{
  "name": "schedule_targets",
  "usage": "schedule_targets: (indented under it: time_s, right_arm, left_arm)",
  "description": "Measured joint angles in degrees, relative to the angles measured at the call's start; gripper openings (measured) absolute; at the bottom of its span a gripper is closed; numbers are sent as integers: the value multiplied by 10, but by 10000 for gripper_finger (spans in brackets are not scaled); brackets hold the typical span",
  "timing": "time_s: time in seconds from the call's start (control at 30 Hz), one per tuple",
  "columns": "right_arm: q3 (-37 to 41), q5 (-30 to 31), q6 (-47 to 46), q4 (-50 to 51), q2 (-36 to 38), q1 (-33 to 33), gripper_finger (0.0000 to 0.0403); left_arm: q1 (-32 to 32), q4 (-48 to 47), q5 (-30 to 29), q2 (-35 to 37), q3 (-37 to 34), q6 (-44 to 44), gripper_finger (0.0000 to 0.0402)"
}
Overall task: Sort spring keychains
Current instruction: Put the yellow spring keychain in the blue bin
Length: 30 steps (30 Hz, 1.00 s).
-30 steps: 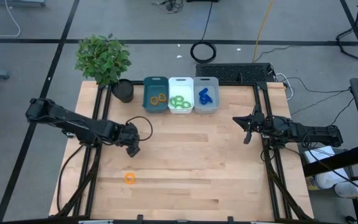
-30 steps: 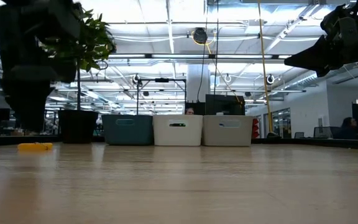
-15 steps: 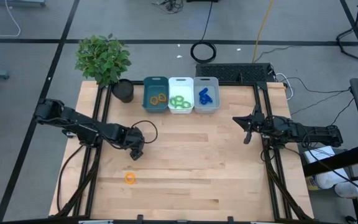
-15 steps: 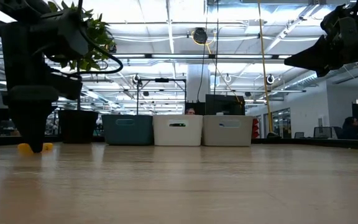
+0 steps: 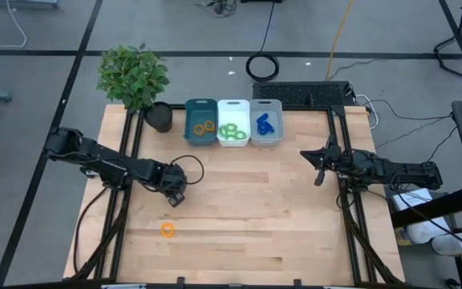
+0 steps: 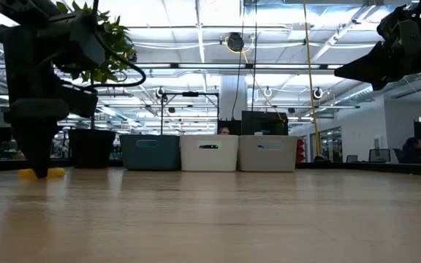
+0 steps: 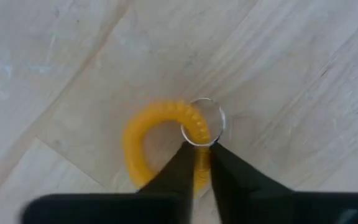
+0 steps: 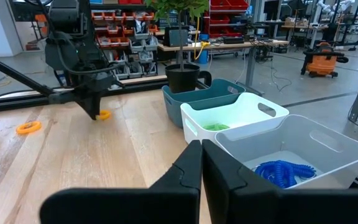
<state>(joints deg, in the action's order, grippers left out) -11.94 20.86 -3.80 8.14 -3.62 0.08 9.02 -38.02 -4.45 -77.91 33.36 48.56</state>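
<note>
An orange spring keychain with a small metal ring lies flat on the wooden table, left of the middle. My left gripper stands over it, pointing down and shut on its coil. In the low view the keychain peeks out beside the fingers. A second orange keychain lies nearer the front edge. My right gripper hovers shut at the table's right with nothing in it. My left gripper pinches the orange coil between its two fingers, right beside the metal ring. The fingers come from above, pointing down, and lie across the coil. The keychain rests flat on the table.
Three bins stand in a row at the far edge: a teal one with orange keychains, a white one with green ones, a clear one with blue ones. A potted plant stands left of them.
My left gripper has sunk straight down toward the table, shifting slightly toward the right and near edges, and now stands on the orange keychain with its fingers drawn in on the coil. The keychain has stayed where it lay.
</note>
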Motion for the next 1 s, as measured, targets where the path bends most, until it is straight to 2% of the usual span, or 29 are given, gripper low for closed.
schedule_targets:
  time_s: [0.07,0.2,0.3,0.47,0.8,0.93,1.0]
  right_arm:
    - [0,0,0,0,0,0,0]
    - [0,0,0,0,0,0,0]
    - [0,0,0,0,0,0,0]
    - [0,0,0,0,0,0,0]
    - [0,0,0,0,0,0,0]
    - [0,0,0,0,0,0,0]
    - [0,0,0,0,0,0,0]
  left_arm:
    - [0,12,-8,0,0,-4,19]
    - [1,44,-44,2,-3,-4,21]
    - [8,80,-107,7,-1,-5,10]
    - [34,128,-176,1,-1,-18,7]
    - [93,147,-387,-4,1,3,7]
    - [101,131,-473,-37,32,5,7]
    - [98,134,-492,-57,59,-11,7]
